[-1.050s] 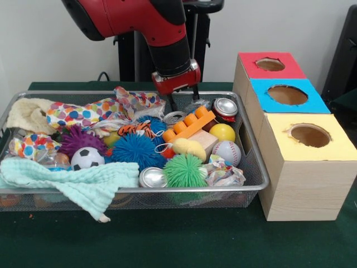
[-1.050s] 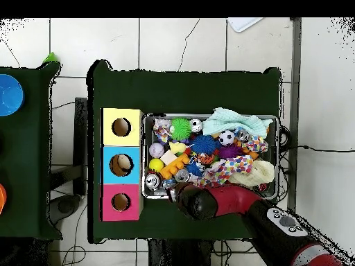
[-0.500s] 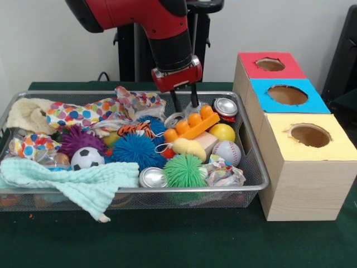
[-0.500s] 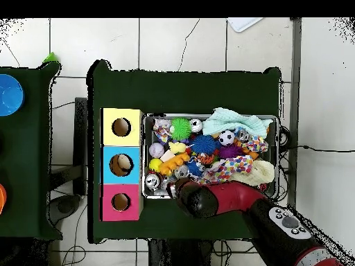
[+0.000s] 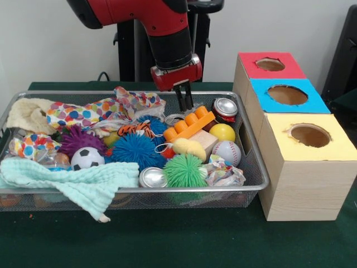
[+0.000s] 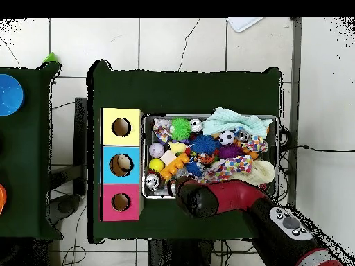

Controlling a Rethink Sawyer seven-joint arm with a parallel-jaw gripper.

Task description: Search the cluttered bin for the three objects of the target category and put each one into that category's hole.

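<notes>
Now that the gripper (image 5: 184, 104) has lifted a little, fingers drawn together on nothing, the orange block (image 5: 189, 125) and cans (image 5: 226, 106) at its 6 and 3 o'clock remain unpicked, suggesting a missed grasp.

I see the bin (image 5: 254, 167) left of centre on the surface (image 5: 184, 240), boxes (image 5: 304, 167) at right; tool (image 5: 184, 103) at the bin's upper right.
</notes>
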